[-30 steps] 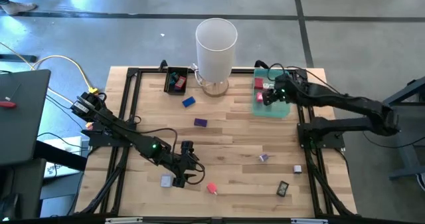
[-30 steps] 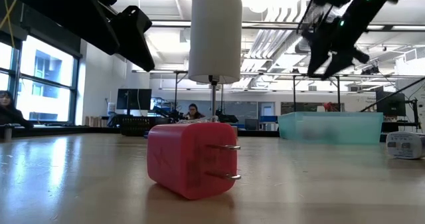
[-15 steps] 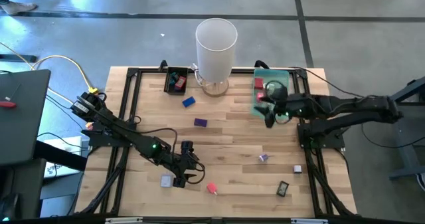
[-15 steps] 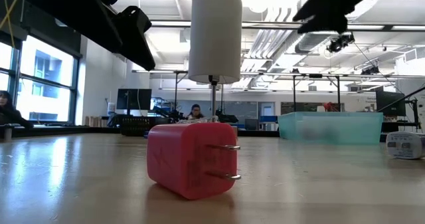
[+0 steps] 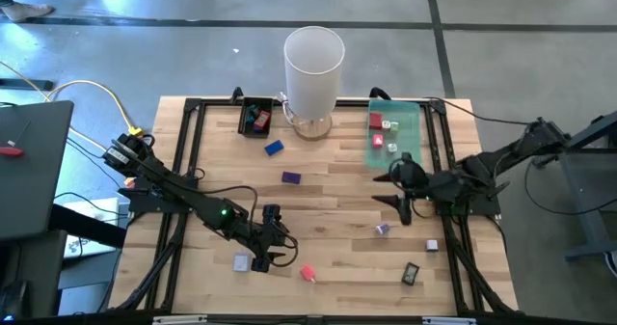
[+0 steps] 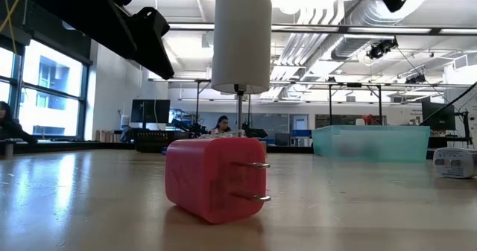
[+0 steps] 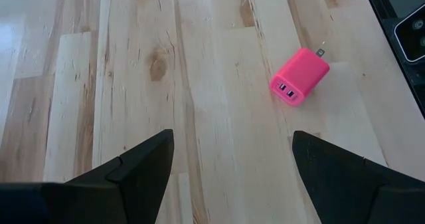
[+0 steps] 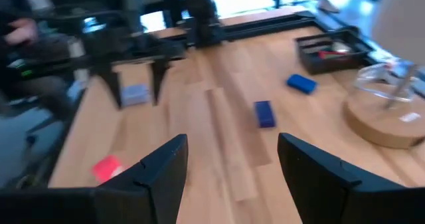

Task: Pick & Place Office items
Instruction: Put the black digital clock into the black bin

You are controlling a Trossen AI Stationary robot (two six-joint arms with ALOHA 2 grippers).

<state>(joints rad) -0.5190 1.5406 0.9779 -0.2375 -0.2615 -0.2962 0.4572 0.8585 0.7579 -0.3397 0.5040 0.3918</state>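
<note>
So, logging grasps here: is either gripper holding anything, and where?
Nothing is held. The left gripper and right gripper both stand open with nothing between their fingers.

Pink charger (image 5: pixel 308 273) on its side, blue block (image 5: pixel 275 148), purple block (image 5: pixel 291 178), scattered apart on wood

- An open-plan robotics lab or workshop.
- Exposed ceiling ducts (image 6: pixel 350 24) and strip lights, upper right of the frame.
- Monitors (image 6: pixel 149 111) and seated people (image 6: pixel 221 124) behind the wooden counter (image 6: pixel 89 199).
</note>
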